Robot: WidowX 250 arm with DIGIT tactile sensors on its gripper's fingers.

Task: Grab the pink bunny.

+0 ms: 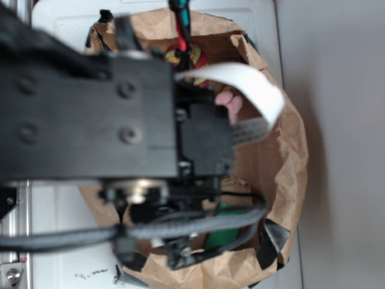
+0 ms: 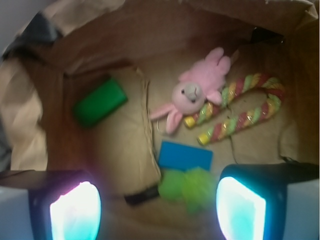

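The gripper (image 2: 157,210) is wide open and holds nothing; its two glowing fingers (image 2: 75,212) stand above the paper bag (image 2: 30,125). The pink bunny (image 2: 192,92) lies on the bag floor, touching the striped rope toy (image 2: 240,107). Near it are a blue card (image 2: 185,156), a yellow-green plush (image 2: 187,187) and a green block (image 2: 100,102). In the exterior view the arm (image 1: 90,120) hides most of the bag, showing just the bunny's pink feet and parts of the rope toy and green block.
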